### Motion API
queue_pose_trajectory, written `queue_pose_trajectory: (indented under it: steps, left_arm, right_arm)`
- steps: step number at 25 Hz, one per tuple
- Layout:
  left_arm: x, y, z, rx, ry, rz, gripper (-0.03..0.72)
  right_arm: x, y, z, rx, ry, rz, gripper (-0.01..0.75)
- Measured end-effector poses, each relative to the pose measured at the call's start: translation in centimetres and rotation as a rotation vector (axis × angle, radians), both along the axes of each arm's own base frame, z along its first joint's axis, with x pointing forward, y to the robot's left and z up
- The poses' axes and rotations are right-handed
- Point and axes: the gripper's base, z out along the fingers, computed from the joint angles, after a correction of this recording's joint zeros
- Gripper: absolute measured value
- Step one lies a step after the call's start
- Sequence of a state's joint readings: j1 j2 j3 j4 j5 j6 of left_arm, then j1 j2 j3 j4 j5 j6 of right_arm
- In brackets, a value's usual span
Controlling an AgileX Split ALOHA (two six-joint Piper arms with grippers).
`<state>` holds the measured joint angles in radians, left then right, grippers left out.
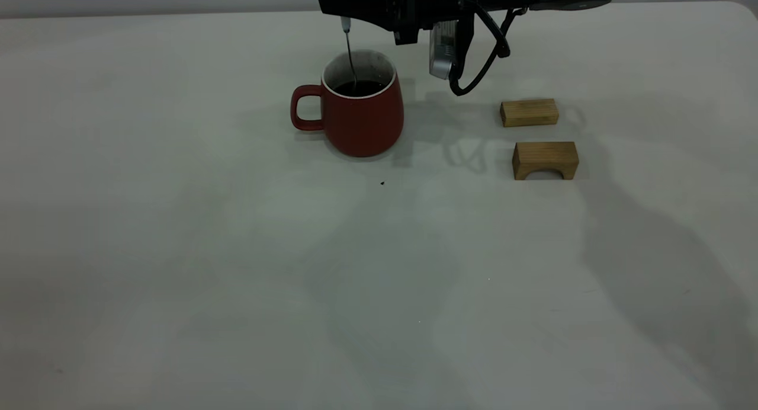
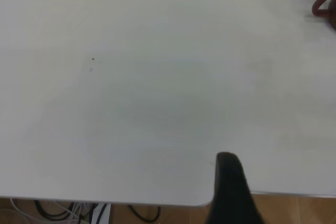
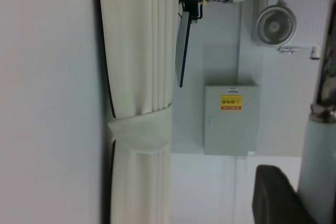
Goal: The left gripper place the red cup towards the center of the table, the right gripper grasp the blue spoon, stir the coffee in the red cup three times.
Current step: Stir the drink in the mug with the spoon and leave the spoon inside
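**Stirring risk: spoon catching the cup wall**

The blue spoon (image 1: pixel 350 51) hangs below the right tool (image 1: pixel 346 10), clamped, bowl in the coffee (image 1: pixel 359 88). The red cup (image 1: pixel 355 108) sits mid-bench (image 1: pixel 177 250); a wide sweep could tip it.

You have a matt, smooth off-white table (image 1: pixel 177 268) that throws back only soft shadows. On it your red cup (image 1: pixel 361 117) looks like glazed ceramic, with a low sheen on its dark red wall and a white speckled glaze inside. The coffee (image 1: pixel 360 88) has a dark, glossy surface. The blue spoon (image 1: pixel 349 48) shows you a thin grey metal stem with a dull shine. To the right, your two wooden blocks (image 1: pixel 529 112) are tan with visible grain and a satin face. The right pincer (image 1: pixel 379 4) above looks like matt black plastic.
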<state>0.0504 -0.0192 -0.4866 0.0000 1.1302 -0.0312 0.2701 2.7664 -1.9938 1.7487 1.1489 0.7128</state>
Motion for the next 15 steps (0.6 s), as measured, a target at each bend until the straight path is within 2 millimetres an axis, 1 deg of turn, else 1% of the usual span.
queue_pose_trajectory:
  steps: [2, 6, 8, 9, 11, 15]
  left_arm:
    - [0.0, 0.0, 0.0, 0.0, 0.0, 0.0, 0.555]
    - [0.0, 0.0, 0.0, 0.0, 0.0, 0.0, 0.555]
    - [0.0, 0.0, 0.0, 0.0, 0.0, 0.0, 0.555]
    - [0.0, 0.0, 0.0, 0.0, 0.0, 0.0, 0.555]
    - [0.0, 0.0, 0.0, 0.0, 0.0, 0.0, 0.555]
    - [0.0, 0.0, 0.0, 0.0, 0.0, 0.0, 0.555]
  right_arm:
    - [0.0, 0.0, 0.0, -0.016, -0.067, 0.015, 0.256]
    - [-0.1, 0.0, -0.1, -0.052, -0.275, 0.052, 0.426]
    - [-0.2, 0.0, -0.1, -0.074, -0.386, 0.073, 0.483]
    - [-0.2, 0.0, 0.1, -0.087, -0.449, 0.087, 0.503]
    - [-0.3, 0.0, 0.6, -0.132, -0.583, 0.145, 0.519]
    - [-0.8, -0.1, 3.0, -0.236, -0.82, 0.312, 0.525]
